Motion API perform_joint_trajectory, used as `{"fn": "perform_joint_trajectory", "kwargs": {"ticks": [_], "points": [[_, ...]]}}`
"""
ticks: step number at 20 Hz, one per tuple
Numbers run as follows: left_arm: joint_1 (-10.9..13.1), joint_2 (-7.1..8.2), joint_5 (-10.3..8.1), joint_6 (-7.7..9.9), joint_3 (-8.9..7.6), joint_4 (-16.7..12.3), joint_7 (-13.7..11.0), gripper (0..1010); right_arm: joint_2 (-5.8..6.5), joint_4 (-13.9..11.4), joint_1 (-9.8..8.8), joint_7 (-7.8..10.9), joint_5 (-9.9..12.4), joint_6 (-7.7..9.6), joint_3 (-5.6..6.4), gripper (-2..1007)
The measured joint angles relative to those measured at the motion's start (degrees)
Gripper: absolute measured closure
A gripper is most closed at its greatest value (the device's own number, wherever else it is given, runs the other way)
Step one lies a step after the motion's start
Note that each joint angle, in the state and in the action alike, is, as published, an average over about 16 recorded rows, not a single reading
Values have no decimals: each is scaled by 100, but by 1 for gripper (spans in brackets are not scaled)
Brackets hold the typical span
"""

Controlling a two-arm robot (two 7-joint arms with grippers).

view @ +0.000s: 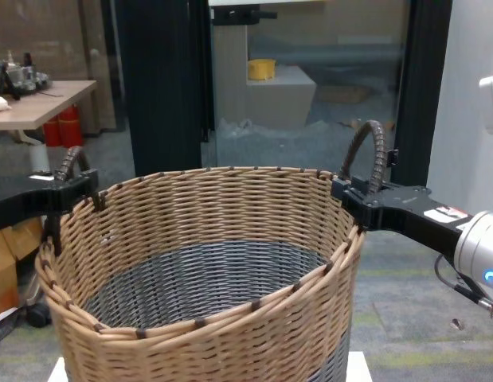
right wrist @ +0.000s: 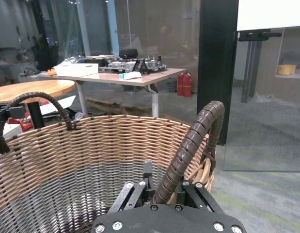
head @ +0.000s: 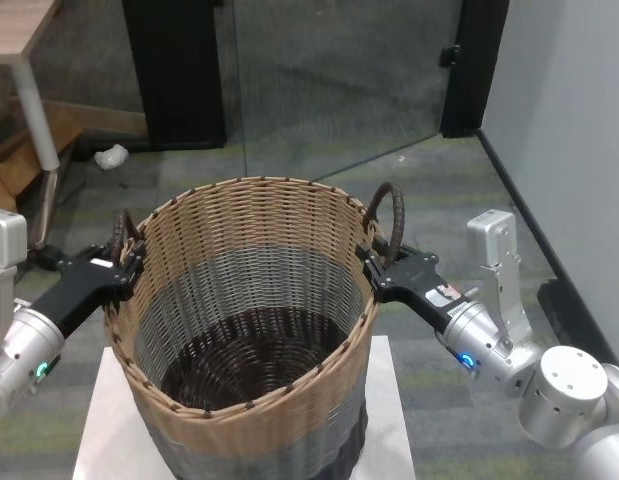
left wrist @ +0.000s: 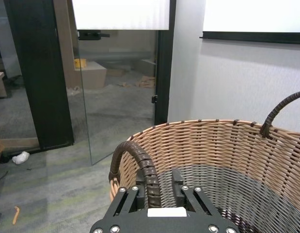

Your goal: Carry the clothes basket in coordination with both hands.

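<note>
The clothes basket (head: 251,300) is a large round wicker basket, tan above and grey below, over a white stand (head: 97,430). My left gripper (head: 129,262) is opening around the basket's left dark brown loop handle (left wrist: 136,162) at the rim. My right gripper (head: 377,262) is opening around the right loop handle (right wrist: 196,141), which stands upright. In the chest view the basket (view: 206,263) fills the middle, with the right gripper (view: 354,199) and right handle (view: 372,155) on its right rim and the left handle (view: 71,167) on its left.
A glass partition with black frames (head: 179,70) stands behind the basket. A grey wall (head: 569,130) runs along the right. A white desk leg (head: 34,100) and a white crumpled object (head: 111,156) are at the far left on the carpet.
</note>
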Motion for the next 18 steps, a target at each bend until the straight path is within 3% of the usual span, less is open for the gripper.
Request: {"fn": "perform_joint_trajectory", "kwargs": {"ticks": [12, 18], "points": [[1, 7, 10, -8, 7, -7, 0, 224, 4, 6, 4, -6, -12, 2, -7, 334], [7, -11, 28, -14, -16, -13, 57, 71, 4, 5, 5, -12, -15, -2, -7, 139]]}}
